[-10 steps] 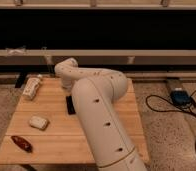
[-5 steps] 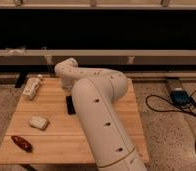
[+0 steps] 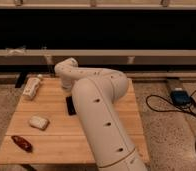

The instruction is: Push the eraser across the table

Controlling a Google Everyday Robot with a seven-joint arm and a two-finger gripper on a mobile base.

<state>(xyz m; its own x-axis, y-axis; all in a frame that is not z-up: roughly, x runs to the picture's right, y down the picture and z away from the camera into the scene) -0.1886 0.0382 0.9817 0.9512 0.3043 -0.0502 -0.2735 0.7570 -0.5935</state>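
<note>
The gripper (image 3: 67,90) hangs at the arm's folded end, just beyond the eraser's (image 3: 70,105) far end. I cannot tell whether it is open or closed. The eraser lies mid-table (image 3: 51,145), so the push looks hardly begun, with most of the travel left. 1 beige block (image 3: 38,122) sits left of the eraser.

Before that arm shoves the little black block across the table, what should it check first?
1. Eraser lying flat on the table: ok.
2. Gripper close to the eraser, just behind it: ok.
3. Gripper touching the eraser: cannot tell.
4. Bare wood in front of the eraser: ok.
5. White-beige block and dark red object apart from the eraser, toward the picture's left: ok.
</note>
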